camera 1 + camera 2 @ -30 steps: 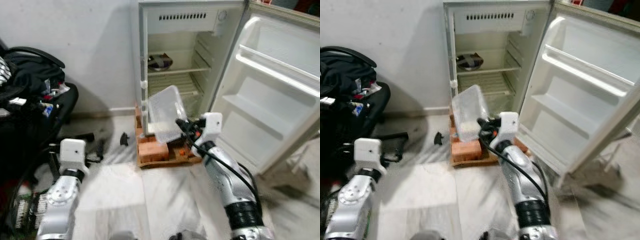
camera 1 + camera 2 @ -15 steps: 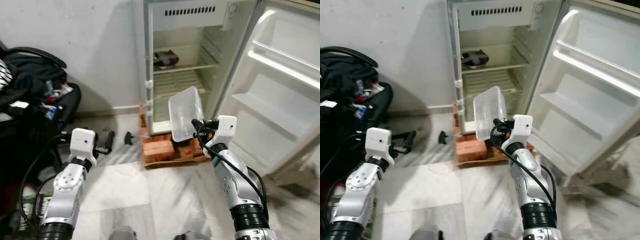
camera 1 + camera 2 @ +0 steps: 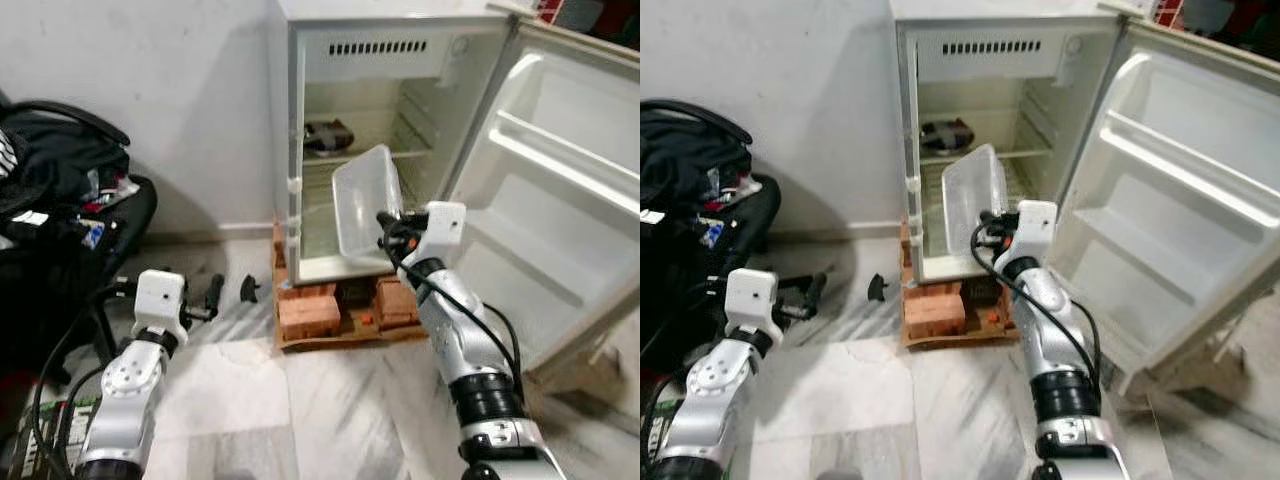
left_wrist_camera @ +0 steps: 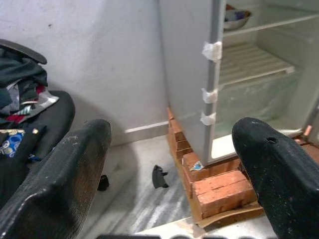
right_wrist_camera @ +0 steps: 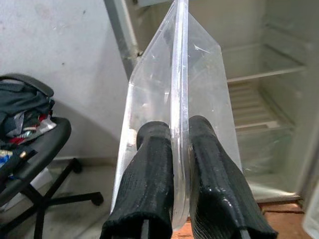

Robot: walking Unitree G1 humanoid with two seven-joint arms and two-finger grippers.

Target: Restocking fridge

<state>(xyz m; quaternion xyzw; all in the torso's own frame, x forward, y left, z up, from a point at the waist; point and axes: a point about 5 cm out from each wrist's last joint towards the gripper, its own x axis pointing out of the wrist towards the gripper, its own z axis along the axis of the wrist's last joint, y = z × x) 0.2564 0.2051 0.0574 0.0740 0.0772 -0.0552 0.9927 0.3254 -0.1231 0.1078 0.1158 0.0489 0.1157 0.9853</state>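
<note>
Right gripper (image 5: 179, 164): pinching the rim of a clear tub (image 3: 362, 198), holding it tilted before the open fridge (image 3: 380, 90).
Left gripper (image 4: 174, 164): hanging low, fingers spread wide, gripping nothing.
Bowl (image 3: 328, 135): sitting on the upper shelf.

Open fridge (image 3: 400, 90) standing on bricks (image 3: 310, 315); right tool (image 3: 383, 228) holds a clear plastic container (image 3: 362, 200) (tilted on edge) before the lower shelves. Left tool (image 3: 205, 298) low, near a black chair (image 3: 60, 200).
</note>
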